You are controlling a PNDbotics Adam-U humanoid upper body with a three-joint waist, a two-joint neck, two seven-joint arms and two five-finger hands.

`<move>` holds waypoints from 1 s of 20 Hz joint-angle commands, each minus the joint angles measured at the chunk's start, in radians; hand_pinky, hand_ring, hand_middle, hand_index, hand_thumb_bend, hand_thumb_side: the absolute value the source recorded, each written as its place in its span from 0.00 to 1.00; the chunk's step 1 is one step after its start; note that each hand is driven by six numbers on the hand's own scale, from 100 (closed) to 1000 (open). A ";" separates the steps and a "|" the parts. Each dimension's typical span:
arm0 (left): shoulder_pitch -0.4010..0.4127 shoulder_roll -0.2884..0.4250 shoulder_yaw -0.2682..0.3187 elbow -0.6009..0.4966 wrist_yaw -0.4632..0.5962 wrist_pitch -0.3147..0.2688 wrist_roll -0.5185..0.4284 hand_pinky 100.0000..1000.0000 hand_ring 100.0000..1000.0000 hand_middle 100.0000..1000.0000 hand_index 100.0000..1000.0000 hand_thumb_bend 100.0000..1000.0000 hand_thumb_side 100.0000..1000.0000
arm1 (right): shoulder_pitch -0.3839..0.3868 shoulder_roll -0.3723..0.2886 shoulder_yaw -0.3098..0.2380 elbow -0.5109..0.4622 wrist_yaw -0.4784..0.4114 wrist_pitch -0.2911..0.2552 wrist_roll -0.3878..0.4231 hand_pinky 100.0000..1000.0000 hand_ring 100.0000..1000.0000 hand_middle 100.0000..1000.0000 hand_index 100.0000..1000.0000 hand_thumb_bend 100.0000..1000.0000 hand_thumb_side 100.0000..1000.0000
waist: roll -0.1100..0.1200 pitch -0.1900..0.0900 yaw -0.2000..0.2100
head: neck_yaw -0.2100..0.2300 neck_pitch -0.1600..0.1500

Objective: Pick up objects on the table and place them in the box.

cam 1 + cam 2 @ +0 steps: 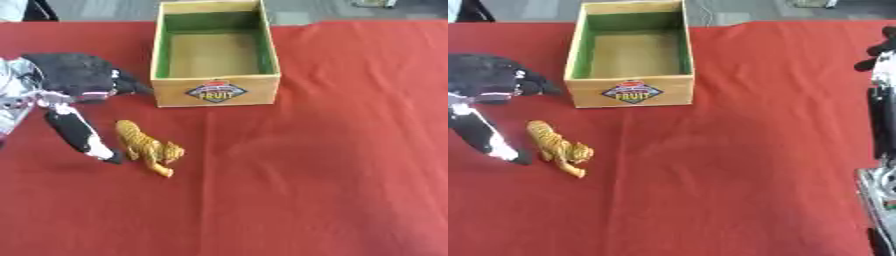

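Note:
A yellow striped toy tiger stands on the red cloth in front of the box, towards the left. The wooden box has green inner walls and a FRUIT label on its front, and nothing shows inside it. My black left hand hovers left of the box, open. One long finger reaches down, its tip just left of the tiger's hind end and apart from it. Another finger points at the box's left front corner. Only a strip of my right hand shows, at the right edge of the right eye view.
The red cloth covers the whole table. Its far edge runs behind the box, with grey floor beyond. My right forearm stands along the right edge, silver at the bottom.

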 commanded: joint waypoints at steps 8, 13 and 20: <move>-0.021 0.016 0.026 -0.034 0.007 -0.041 -0.102 0.84 0.83 0.82 1.00 0.53 0.57 | -0.003 -0.013 0.000 -0.020 -0.005 0.004 0.007 0.79 0.44 0.46 0.69 0.00 0.67 | -0.001 -0.014 -0.003 | 0.001 -0.004; -0.031 0.010 0.029 -0.032 0.023 -0.040 -0.127 0.84 0.84 0.85 1.00 0.48 0.53 | -0.005 -0.015 0.001 -0.020 -0.007 0.003 0.008 0.79 0.44 0.46 0.69 0.00 0.67 | 0.000 -0.013 -0.003 | 0.000 -0.003; -0.051 -0.001 0.041 -0.031 0.081 -0.018 -0.142 0.83 0.84 0.86 0.99 0.49 0.56 | -0.006 -0.015 0.003 -0.020 -0.008 0.004 0.012 0.79 0.44 0.46 0.69 0.00 0.66 | 0.002 -0.011 -0.006 | -0.003 -0.003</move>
